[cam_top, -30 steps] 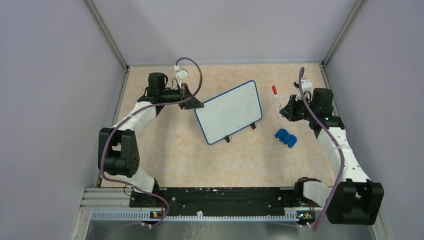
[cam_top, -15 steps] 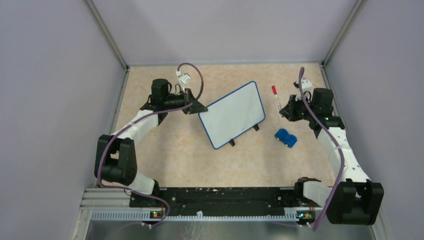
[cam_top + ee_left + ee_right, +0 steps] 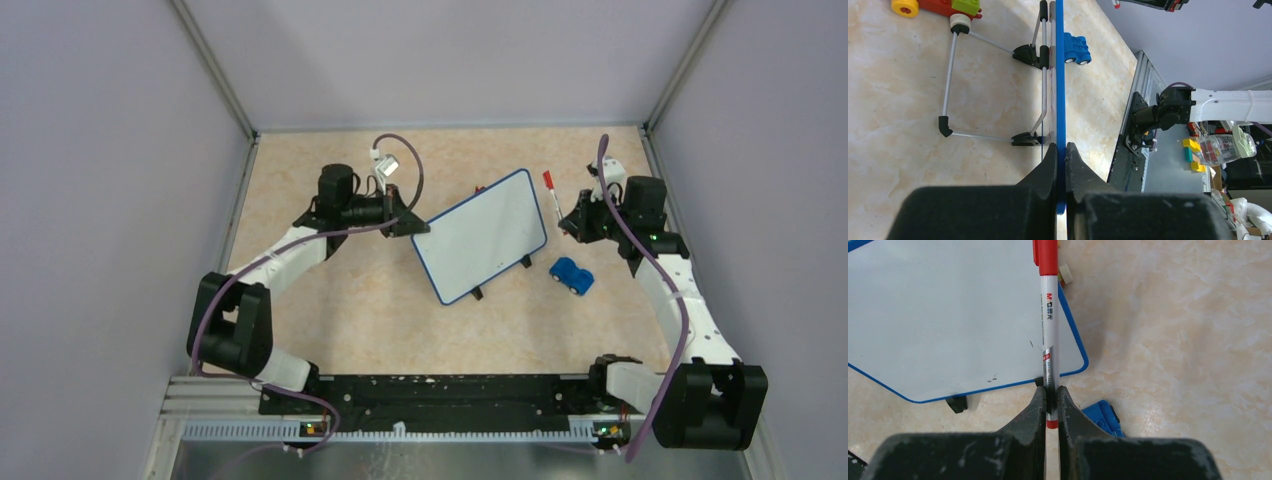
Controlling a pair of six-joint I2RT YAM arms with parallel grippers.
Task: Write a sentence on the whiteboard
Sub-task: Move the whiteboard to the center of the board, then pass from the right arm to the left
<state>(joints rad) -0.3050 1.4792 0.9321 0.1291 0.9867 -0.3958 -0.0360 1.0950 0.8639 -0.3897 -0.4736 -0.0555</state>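
The whiteboard (image 3: 482, 236), white with a blue rim, stands tilted mid-table on its black feet (image 3: 477, 294). My left gripper (image 3: 415, 228) is shut on its left rim; in the left wrist view the blue rim (image 3: 1060, 75) runs edge-on between the left gripper's (image 3: 1061, 150) jaws. My right gripper (image 3: 572, 222) is shut on a red-capped marker (image 3: 552, 196) just right of the board. In the right wrist view the marker (image 3: 1049, 315) points away over the whiteboard's (image 3: 948, 315) corner, its tail clamped in the right gripper (image 3: 1050, 395). The sentence is out of view; the white face shows only a few dark specks.
A blue toy car (image 3: 571, 275) sits right of the board's near corner and shows beside it as the car (image 3: 1105, 417) and the car (image 3: 1075, 49). A red, yellow and green block toy (image 3: 943, 6) lies behind the board. The board's wire stand (image 3: 950, 85) juts out. Grey walls enclose the table.
My left gripper has moved right with the whiteboard in it. The board has slid and turned toward the marker and the car. The right arm has stayed still.
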